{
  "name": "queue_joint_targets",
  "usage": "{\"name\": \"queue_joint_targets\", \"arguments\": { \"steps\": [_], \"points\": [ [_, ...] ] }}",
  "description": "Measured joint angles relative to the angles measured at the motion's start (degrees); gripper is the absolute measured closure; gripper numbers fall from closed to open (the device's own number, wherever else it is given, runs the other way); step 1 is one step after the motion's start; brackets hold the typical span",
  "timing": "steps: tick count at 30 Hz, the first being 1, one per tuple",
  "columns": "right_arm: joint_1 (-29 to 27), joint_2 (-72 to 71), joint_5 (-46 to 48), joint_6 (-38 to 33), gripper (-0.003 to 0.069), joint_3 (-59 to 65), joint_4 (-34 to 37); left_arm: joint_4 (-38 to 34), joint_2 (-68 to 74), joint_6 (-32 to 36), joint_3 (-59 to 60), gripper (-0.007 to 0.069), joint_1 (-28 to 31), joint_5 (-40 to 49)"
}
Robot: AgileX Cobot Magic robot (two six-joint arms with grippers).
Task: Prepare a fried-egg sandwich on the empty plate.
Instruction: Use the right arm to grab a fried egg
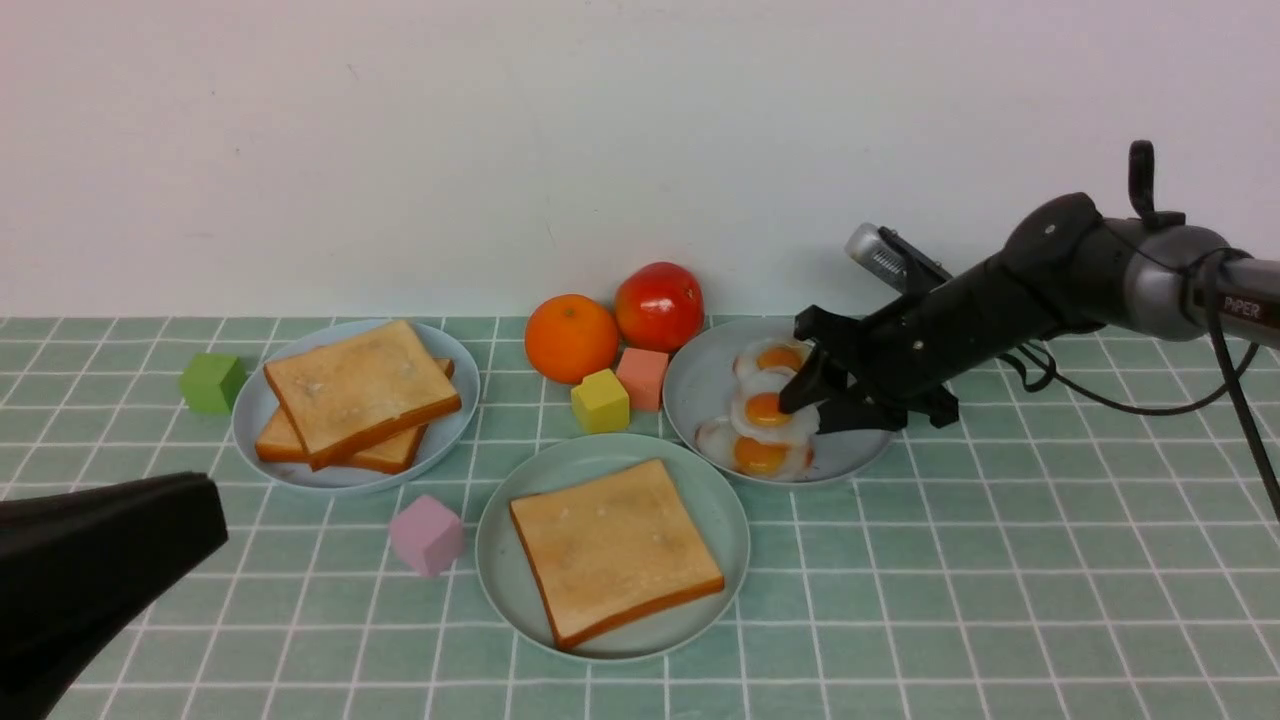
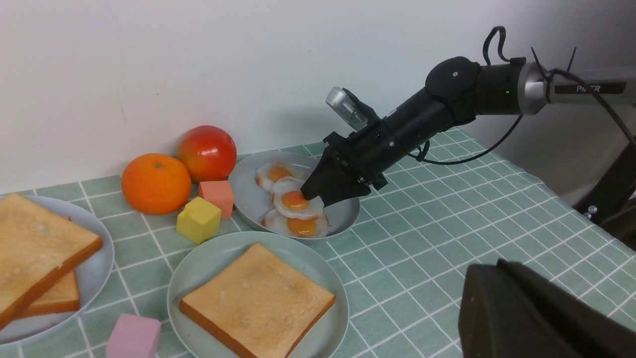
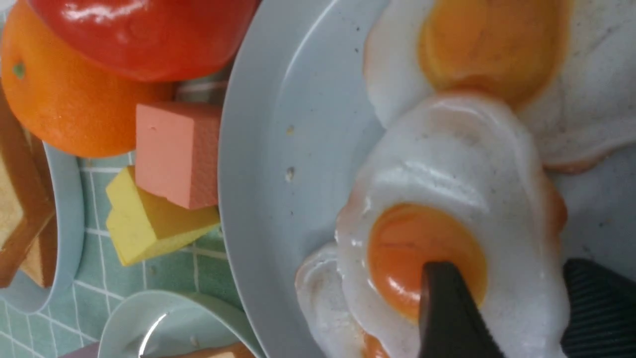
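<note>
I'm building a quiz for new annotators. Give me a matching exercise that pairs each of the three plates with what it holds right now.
Plates:
1. pale teal plate
2. light-blue plate
3. grey-blue plate

Contents:
A. three fried eggs
B. one toast slice
C. two stacked toast slices

Pairs: 1-B; 2-C; 3-A

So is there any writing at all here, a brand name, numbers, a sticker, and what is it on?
"PiPER": white label on the grey tube of the right arm, seen in the front view.
The same label in the left wrist view: too blurred to read in full.
Nothing else legible in any view.
</note>
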Motion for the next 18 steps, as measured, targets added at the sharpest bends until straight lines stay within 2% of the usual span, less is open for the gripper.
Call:
{"name": "queue_joint_targets", "arguments": {
  "steps": [3, 11, 18],
  "points": [
    [0.0, 0.0, 0.0, 0.0, 0.0370, 0.0, -0.1, 0.0, 0.0, 0.0, 0.0, 0.0638, 0.0, 0.0],
    [-0.1, 0.0, -0.3, 0.0, 0.0553, -0.1, 0.4, 0.0, 0.0, 0.0, 0.0, 0.0638, 0.0, 0.0],
    [-0.1, -1.4, 1.3, -3.0, 0.0577, -0.2, 2.6, 0.0, 0.0, 0.0, 0.0, 0.0636, 0.0, 1.5]
  ]
}}
